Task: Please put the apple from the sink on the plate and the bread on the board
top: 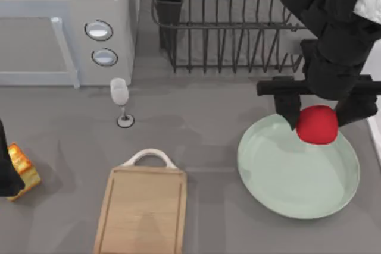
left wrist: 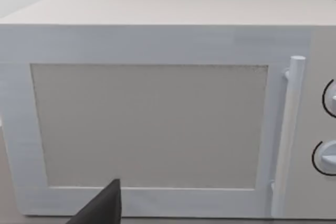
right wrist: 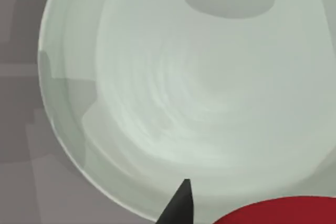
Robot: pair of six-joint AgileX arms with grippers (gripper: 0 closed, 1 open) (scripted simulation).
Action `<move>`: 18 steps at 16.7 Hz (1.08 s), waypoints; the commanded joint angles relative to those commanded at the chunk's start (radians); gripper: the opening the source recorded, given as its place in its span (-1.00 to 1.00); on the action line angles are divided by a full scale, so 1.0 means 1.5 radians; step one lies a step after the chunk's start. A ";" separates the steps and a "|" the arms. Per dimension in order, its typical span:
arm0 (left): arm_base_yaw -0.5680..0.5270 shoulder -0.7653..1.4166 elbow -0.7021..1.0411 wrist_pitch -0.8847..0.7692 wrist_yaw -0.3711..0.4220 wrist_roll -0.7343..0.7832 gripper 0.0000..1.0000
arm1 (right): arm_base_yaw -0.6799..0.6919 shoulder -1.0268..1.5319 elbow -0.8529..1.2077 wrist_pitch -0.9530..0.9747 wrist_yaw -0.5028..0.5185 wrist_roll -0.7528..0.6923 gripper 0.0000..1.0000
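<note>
My right tool [top: 317, 122] is clamped on the apple [top: 317, 125], above the plate's far rim.

Below that tool lies the plate [top: 286, 179] on the worktop [top: 214, 141], with the board [top: 141, 212] off to its left. At the worktop's left edge my left tool [top: 7, 171] hovers clear of the bread [top: 24, 168], facing the microwave [left wrist: 157, 103]; I cannot tell how its fingers stand.

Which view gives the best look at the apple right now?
The top view: the whole apple shows, gripped by the right tool above the plate. The right wrist view catches just its red edge.
</note>
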 joint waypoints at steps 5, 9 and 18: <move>0.000 0.000 0.000 0.000 0.000 0.000 1.00 | 0.000 0.000 0.000 0.000 0.000 0.000 0.66; 0.000 0.000 0.000 0.000 0.000 0.000 1.00 | 0.000 0.000 0.000 0.000 0.000 0.000 1.00; 0.000 0.000 0.000 0.000 0.000 0.000 1.00 | -0.002 -0.004 -0.004 0.003 0.000 -0.001 1.00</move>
